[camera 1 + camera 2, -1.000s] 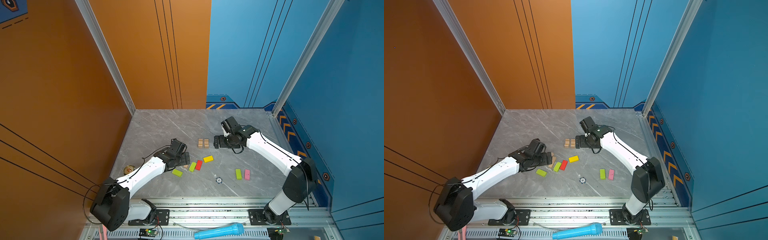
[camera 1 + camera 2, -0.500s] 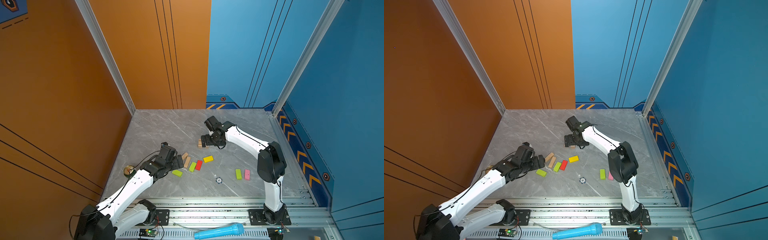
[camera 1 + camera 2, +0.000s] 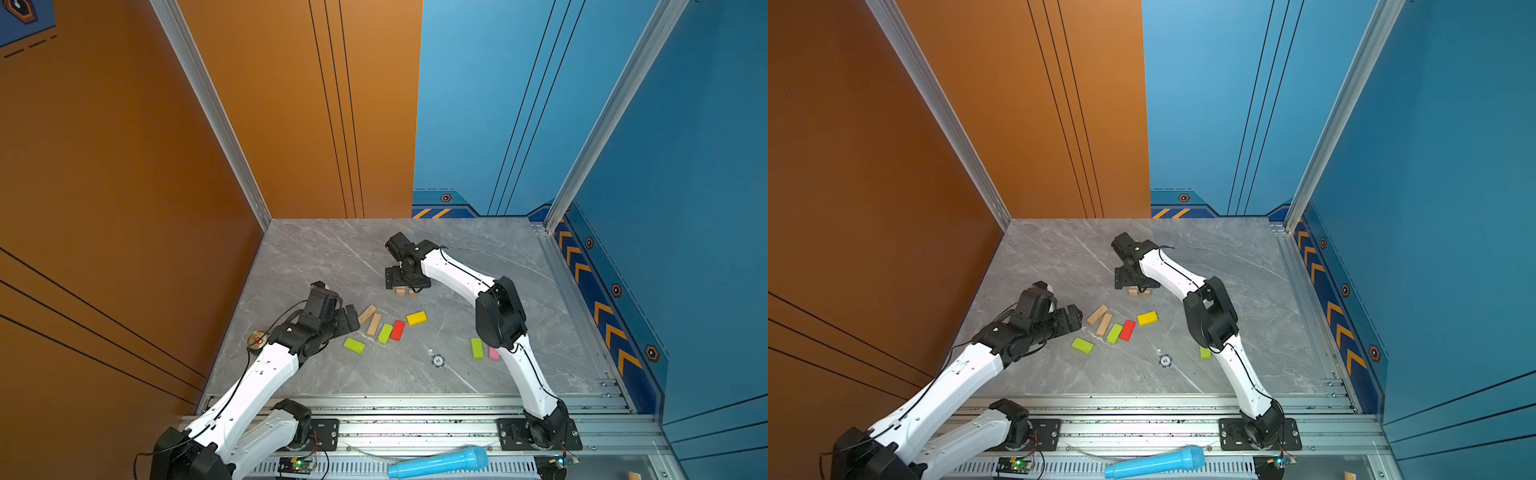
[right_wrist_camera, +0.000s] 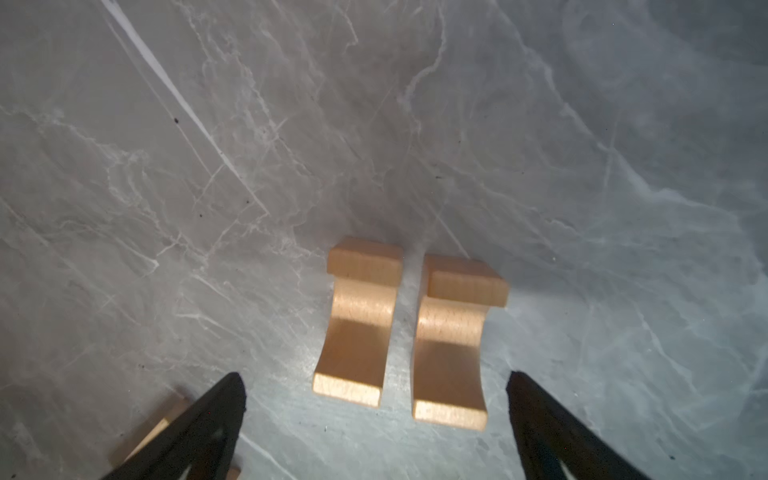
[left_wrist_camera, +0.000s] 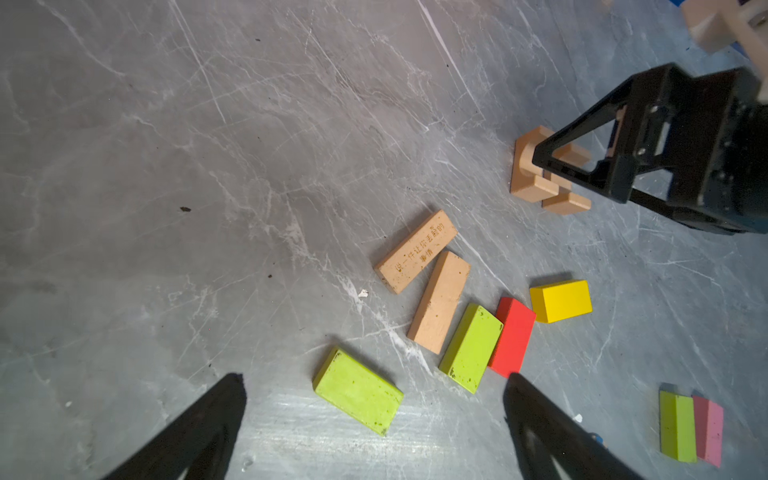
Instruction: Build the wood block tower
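Two notched tan wood blocks (image 4: 357, 324) (image 4: 453, 340) lie side by side on the table, also in a top view (image 3: 406, 291). My right gripper (image 4: 375, 376) (image 3: 405, 282) hangs open just over them, straddling the pair. Two plain tan blocks (image 5: 415, 251) (image 5: 439, 302), a lime green block (image 5: 471, 348), a red block (image 5: 513, 336) and a yellow block (image 5: 561, 301) lie loose mid-table. My left gripper (image 5: 372, 376) (image 3: 351, 318) is open and empty above another lime block (image 5: 358, 391). A lime and pink pair (image 3: 477, 348) (image 3: 493, 354) lies to the right. No tower is in view.
A blue-white token (image 3: 437, 360) lies near the table's front. A round gold can top (image 3: 257, 340) sits at the left edge beside my left arm. A blue microphone (image 3: 440, 461) rests on the front rail. Walls close in left, back and right.
My right gripper has swung left and come over the notched blocks. My left arm has drawn back to the left, uncovering the two plain tan blocks.
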